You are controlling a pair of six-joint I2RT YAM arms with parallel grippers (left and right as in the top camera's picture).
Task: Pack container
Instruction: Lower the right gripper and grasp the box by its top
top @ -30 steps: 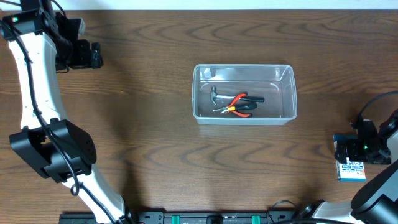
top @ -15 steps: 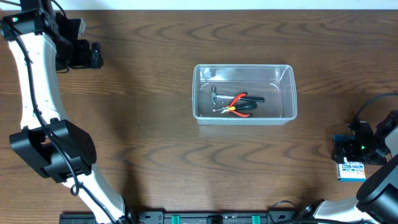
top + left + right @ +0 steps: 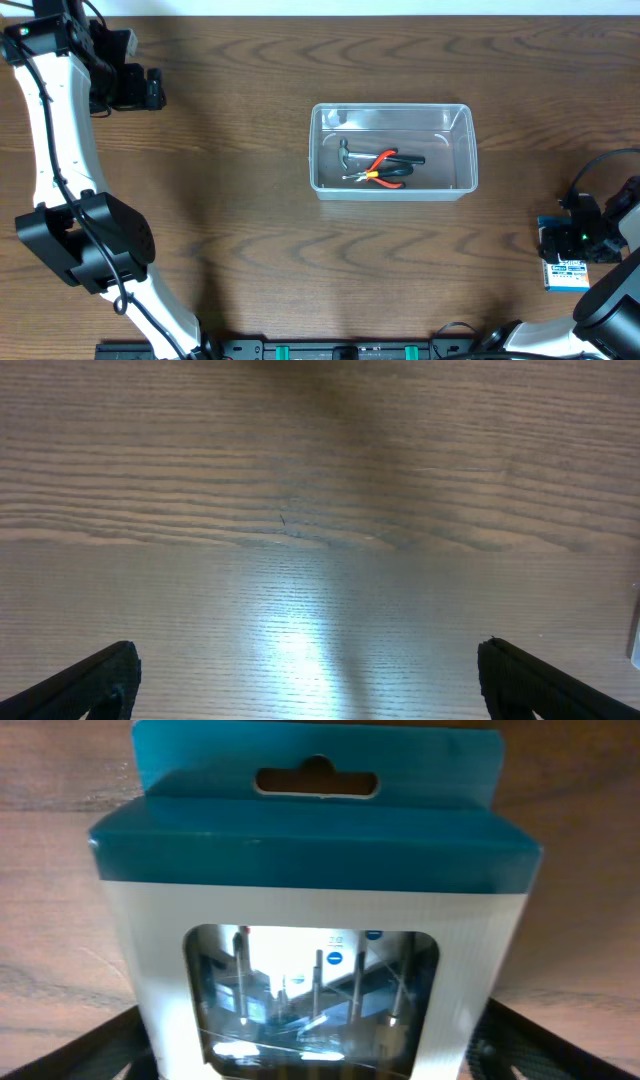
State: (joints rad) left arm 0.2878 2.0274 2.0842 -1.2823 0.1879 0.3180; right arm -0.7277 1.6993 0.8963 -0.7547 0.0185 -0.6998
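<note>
Overhead only: container (image 3: 395, 193) at desk (image 3: 250, 230) centre, holding hammer (image 3: 345, 152) and red pliers (image 3: 383, 165). Right wrist only: windowed card pack (image 3: 315, 920) between right end effector (image 3: 315, 1040) fingers, grasp impossible to tell. Left end effector (image 3: 310, 670) released above desk.

Card pack (image 3: 318, 900): no legible words. Behind its window, two small blue round signs with a white bar; the tiny print beside them is blurred. Overhead view: label print too small.
</note>
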